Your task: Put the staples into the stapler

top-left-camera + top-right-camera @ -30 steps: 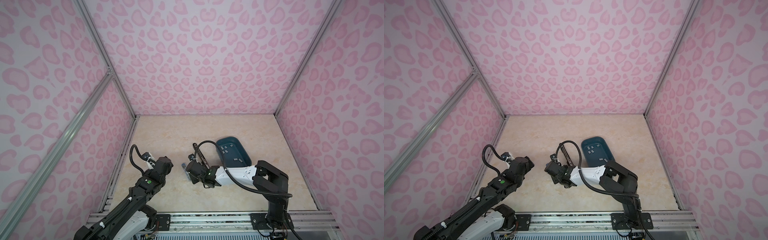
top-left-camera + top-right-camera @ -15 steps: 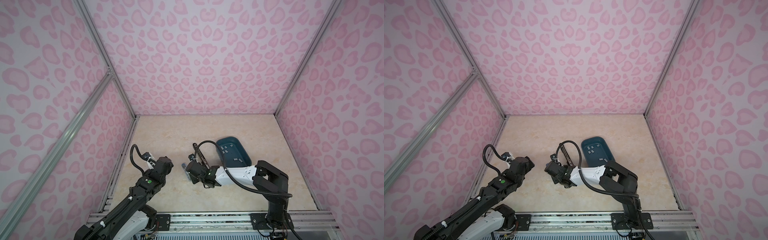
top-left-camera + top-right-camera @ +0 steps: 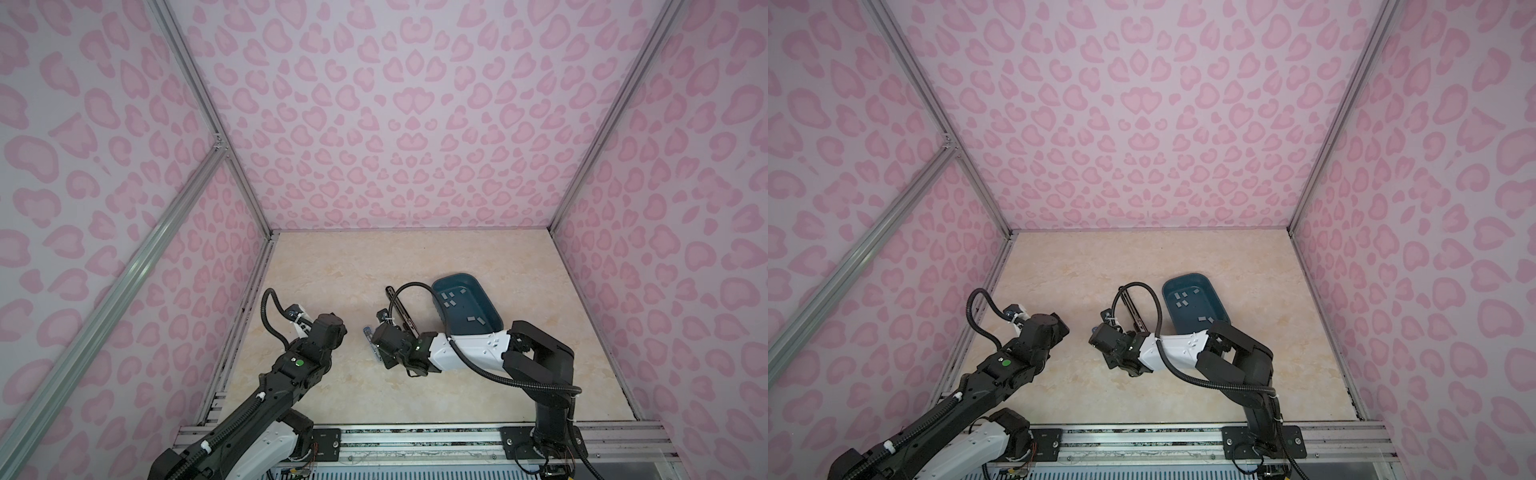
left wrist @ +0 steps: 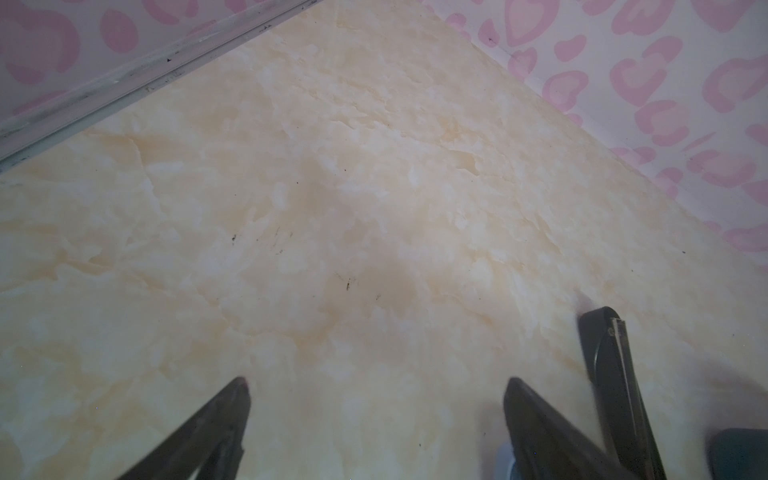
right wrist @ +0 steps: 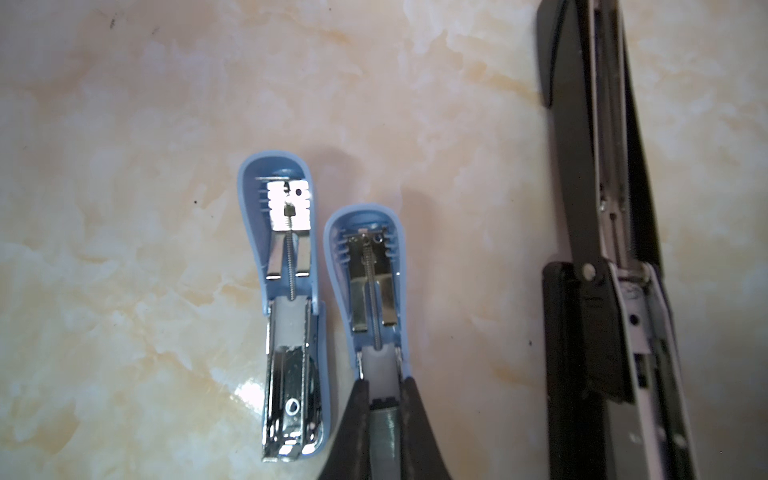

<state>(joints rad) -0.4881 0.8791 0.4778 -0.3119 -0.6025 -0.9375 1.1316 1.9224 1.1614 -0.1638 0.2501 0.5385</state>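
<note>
In both top views the right hand [image 5: 385, 384] is buried under its own wrist block, and we cannot make out what it holds. The right wrist view settles it. The hand's two black fingers are pinching a ribbed grey metallic strip of staples [image 5: 382, 424], whose lower end is cut off by the frame edge. The strip sits over the open channel of a small light-blue plastic stapler [image 5: 368, 291], but we cannot tell whether it is seated. A second light-blue stapler [image 5: 286, 291] lies open just beside it, and a long black metal stapler [image 5: 582, 208] lies farther off.

The top views show the dark teal plastic bin [image 3: 473, 309], with loose grey staples [image 3: 450, 295] on its floor.

The left hand [image 4: 377, 380] is spread wide over the marbled beige tabletop [image 4: 332, 187], and its fingers run off the frame.
</note>
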